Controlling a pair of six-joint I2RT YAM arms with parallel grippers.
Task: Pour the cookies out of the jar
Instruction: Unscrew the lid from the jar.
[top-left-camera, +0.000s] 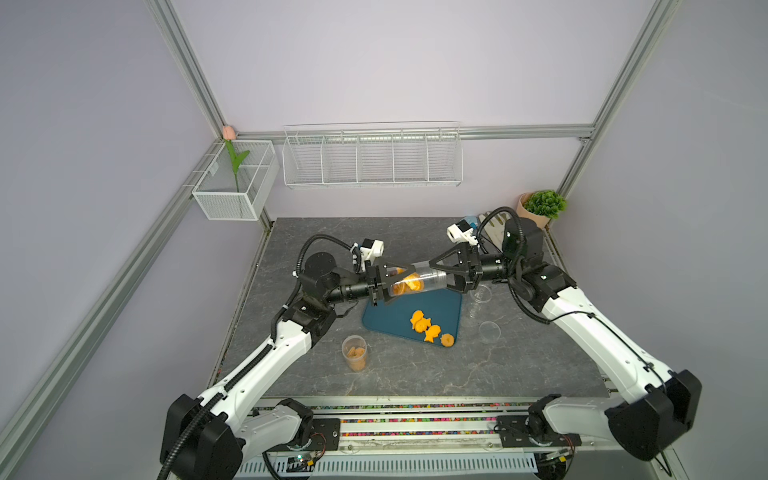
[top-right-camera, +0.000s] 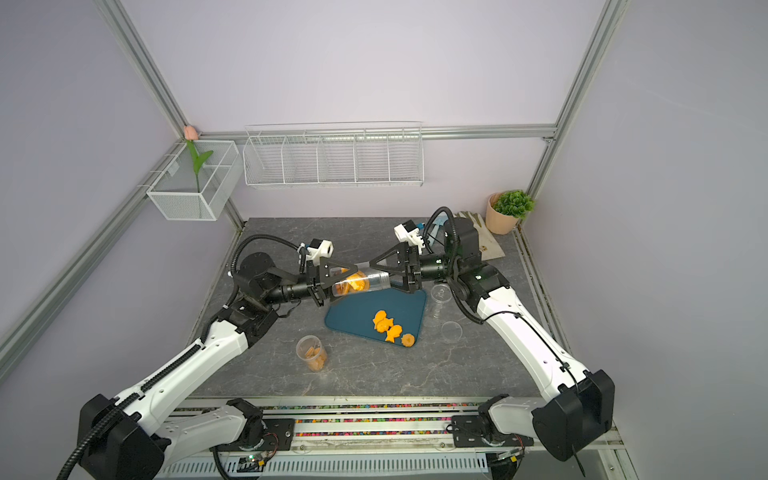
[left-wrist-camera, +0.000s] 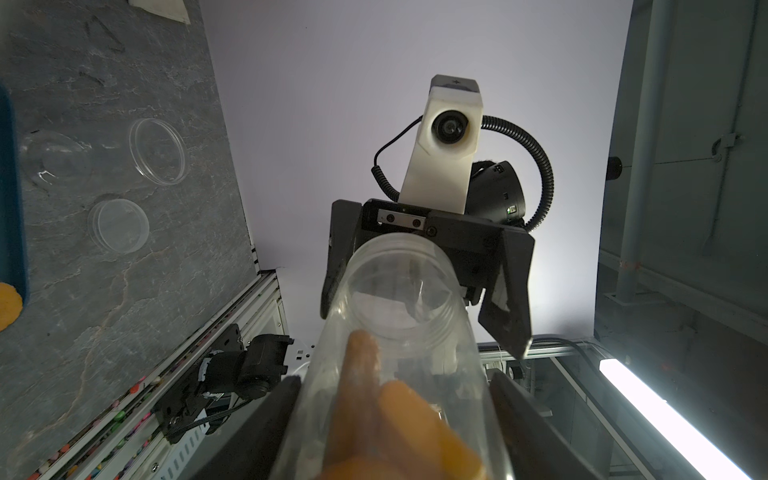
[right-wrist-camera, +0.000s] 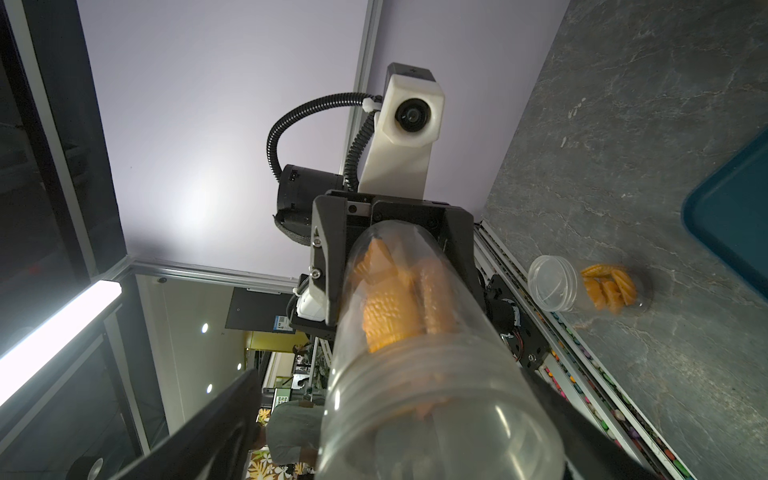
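Clear plastic made the jar look light, rigid and slick, so its closed base was the place to clamp it. Nearest you, a few cookies lay on the teal tray. Above its far edge the left end effector gripped the jar roughly level, long axis left to right, mouth towards the right end effector, whose jaws stood wide beside the neck, holding nothing.

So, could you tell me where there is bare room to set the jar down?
Bare: the tabletop between tray and front rail, and behind the held jar by the wall. Crowded: right of the tray, with clear lids.
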